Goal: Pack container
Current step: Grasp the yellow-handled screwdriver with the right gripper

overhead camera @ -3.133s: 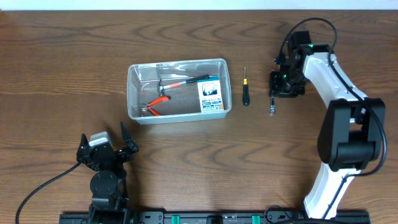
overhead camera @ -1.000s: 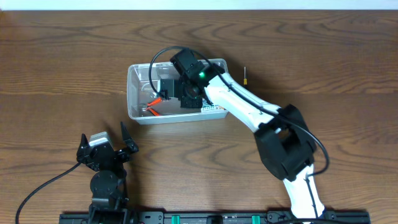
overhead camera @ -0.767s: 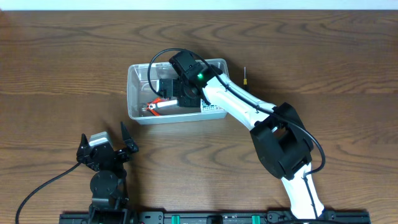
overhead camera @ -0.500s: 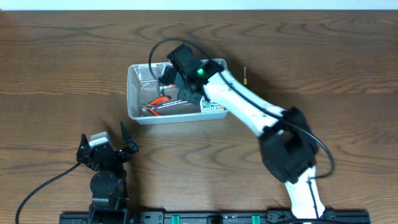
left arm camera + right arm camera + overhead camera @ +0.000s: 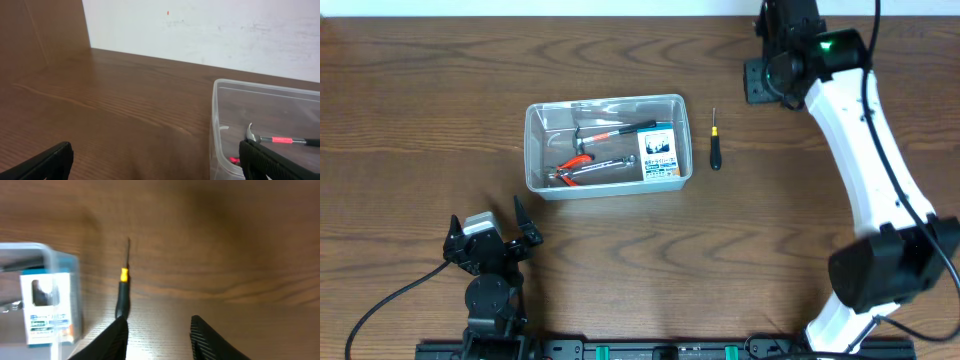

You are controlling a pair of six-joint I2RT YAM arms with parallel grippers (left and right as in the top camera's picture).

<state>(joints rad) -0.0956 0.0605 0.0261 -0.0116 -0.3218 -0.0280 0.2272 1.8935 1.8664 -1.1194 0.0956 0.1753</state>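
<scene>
Black-fingered, the right gripper (image 5: pixel 157 341) stands with a moderate gap between its jaws and nothing in it, at the upper right of the overhead frame (image 5: pixel 760 82). In its wrist view, bare wood shows between the two fingers. Below and left of it a screwdriver (image 5: pixel 715 146) lies on the table, black handle with a yellow band, tip towards the top of the overhead frame, just beside the container's right end but apart from it.

The container (image 5: pixel 533 150), clear plastic, sits left of centre with its long axis running left to right across the overhead frame, open side up. Inside lie a hammer (image 5: pixel 610 131), red-handled pliers (image 5: pixel 570 166) and, at the right end, a blue-and-white box (image 5: pixel 660 153).

The left gripper (image 5: pixel 490 232) rests at the lower left, spread wide and empty, facing the table's far edge, past the container's left end (image 5: pixel 216 125).

Brown wood-grain table (image 5: pixel 420 90) carries everything. A white wall (image 5: pixel 210 30) rises behind its far edge.
</scene>
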